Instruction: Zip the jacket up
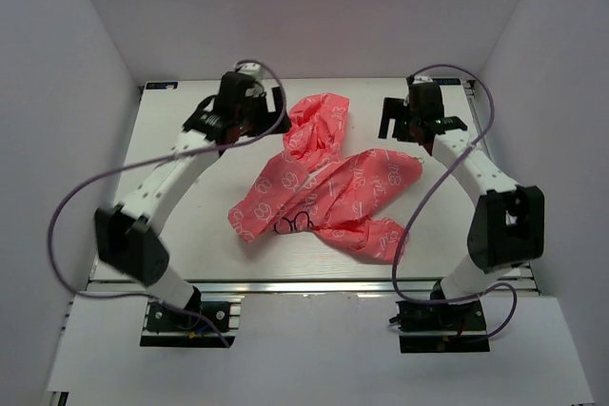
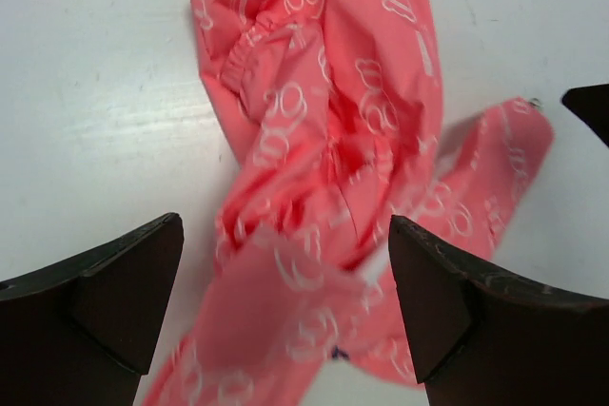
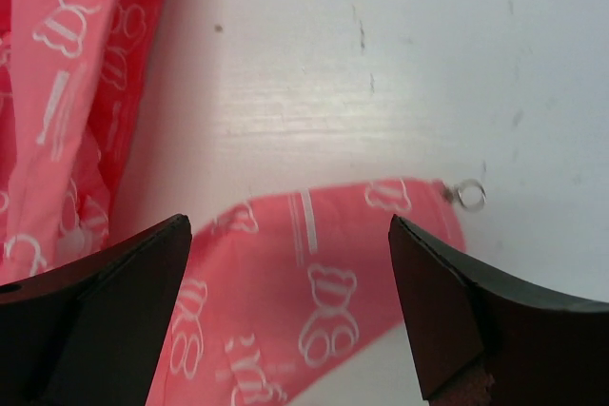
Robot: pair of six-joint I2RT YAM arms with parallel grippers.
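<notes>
**Approach step: nothing gripped yet**

The left gripper [image 2: 285, 230], jaws wide and empty, hovers over the far-left part of the jacket [image 1: 324, 187], which lies crumpled mid-table [image 1: 214, 259]. The right gripper [image 3: 290, 227], equally wide and empty, hangs above the jacket's far-right corner, where a small metal ring [image 3: 468, 196] sticks out. The next move likely calls for pinching edges and spreading the fabric to expose the zipper.

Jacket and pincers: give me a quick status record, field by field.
jacket: crumpled heap on the table, between the arms
zipped: cannot tell, front hidden in folds
ring: small, metal, at one fabric tip, lying on table
left pincer: open, holding nothing, by jacket's far left
right pincer: open, holding nothing, by the ring-tipped flap
</notes>
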